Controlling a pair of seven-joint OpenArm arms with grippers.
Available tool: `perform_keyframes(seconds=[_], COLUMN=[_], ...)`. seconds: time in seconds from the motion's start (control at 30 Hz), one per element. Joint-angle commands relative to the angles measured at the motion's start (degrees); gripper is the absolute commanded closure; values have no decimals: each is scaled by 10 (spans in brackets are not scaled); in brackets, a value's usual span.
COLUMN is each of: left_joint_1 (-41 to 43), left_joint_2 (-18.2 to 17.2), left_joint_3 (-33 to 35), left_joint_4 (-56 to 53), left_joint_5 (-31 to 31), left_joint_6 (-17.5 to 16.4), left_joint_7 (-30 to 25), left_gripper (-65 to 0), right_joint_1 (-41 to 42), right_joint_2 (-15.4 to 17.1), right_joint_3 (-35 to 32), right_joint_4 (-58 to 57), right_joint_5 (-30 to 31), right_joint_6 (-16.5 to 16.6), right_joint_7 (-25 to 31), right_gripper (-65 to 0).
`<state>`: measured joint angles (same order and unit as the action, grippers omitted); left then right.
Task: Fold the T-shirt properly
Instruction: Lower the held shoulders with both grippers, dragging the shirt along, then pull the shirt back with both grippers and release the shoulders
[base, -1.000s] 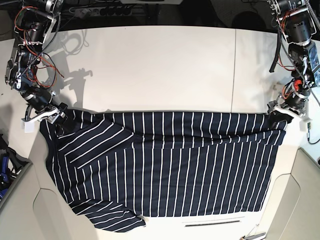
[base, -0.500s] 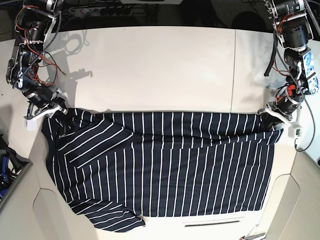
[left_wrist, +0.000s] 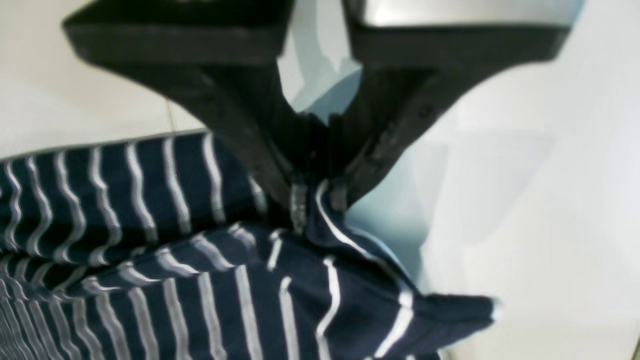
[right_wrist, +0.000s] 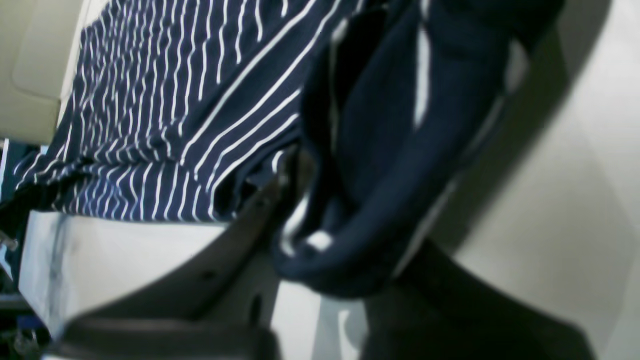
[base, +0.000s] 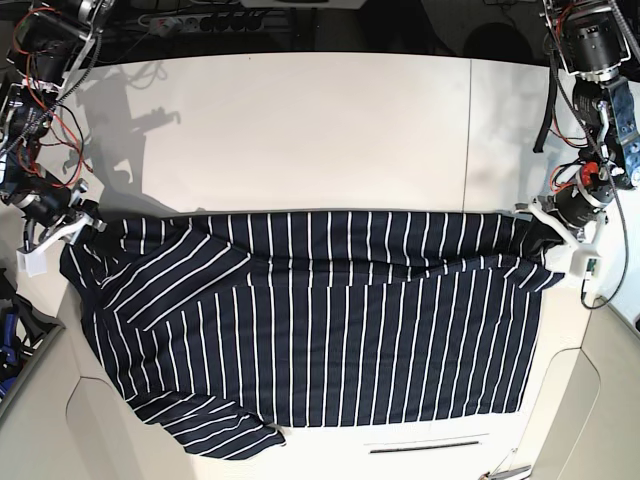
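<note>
The dark navy T-shirt (base: 320, 320) with thin white stripes lies spread across the near half of the white table (base: 300, 130), a sleeve folded over at its left. My left gripper (base: 540, 225) is shut on the shirt's far right corner; in the left wrist view its jaws (left_wrist: 315, 200) pinch a striped fold (left_wrist: 350, 280). My right gripper (base: 85, 222) is shut on the shirt's far left corner; the right wrist view shows bunched navy cloth (right_wrist: 380, 165) between its fingers (right_wrist: 240, 240). The neck label is hidden.
Beige padded table edges (base: 110, 420) flank the shirt at the near left and right. A seam (base: 467, 140) runs down the table on the right. Blue objects (base: 8, 340) sit off the table at the left.
Both grippers have lifted the shirt's far edge and spread it sideways. The top edge now lies straighter and the cloth is stretched wider, with the left corner further left.
</note>
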<state>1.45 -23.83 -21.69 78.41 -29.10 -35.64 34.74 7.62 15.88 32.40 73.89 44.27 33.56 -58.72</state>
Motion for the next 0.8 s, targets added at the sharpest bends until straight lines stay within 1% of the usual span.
perform_keyframes(seconds=[0.0, 0.1, 0.2, 0.33, 0.4, 0.5, 0.67, 0.77], left_joint_1=[0, 20, 51, 90, 108, 131, 169, 188], left_joint_2=[-11, -11, -11, -11, -11, -11, -11, -11], left_joint_3=[-5, -20, -44, -80, -91, -95, -95, -95], left_joint_4=[14, 30, 63, 104, 120, 140, 163, 171], left_joint_5=[-8, -21, -31, -36, -53, -70, -73, -74], left_joint_6=[1, 0, -2, -2, -2, -2, -2, -2], left_joint_7=[-2, 16, 18, 25, 41, 63, 65, 67], left_gripper=[0, 0, 0, 0, 0, 0, 0, 0], right_joint_1=[10, 9, -7, -38, -56, -80, -113, -135], right_joint_2=[16, 30, 41, 41, 41, 41, 41, 41], right_joint_3=[3, 3, 3, 4, 7, 16, 40, 49], right_joint_4=[10, 10, 10, 10, 11, 17, 41, 71], right_joint_5=[20, 37, 60, 66, 81, 94, 107, 108], right_joint_6=[5, 5, 5, 6, 6, 7, 8, 7], right_joint_7=[0, -21, -26, -26, -26, -26, -46, -47], right_gripper=[0, 0, 0, 0, 0, 0, 0, 0])
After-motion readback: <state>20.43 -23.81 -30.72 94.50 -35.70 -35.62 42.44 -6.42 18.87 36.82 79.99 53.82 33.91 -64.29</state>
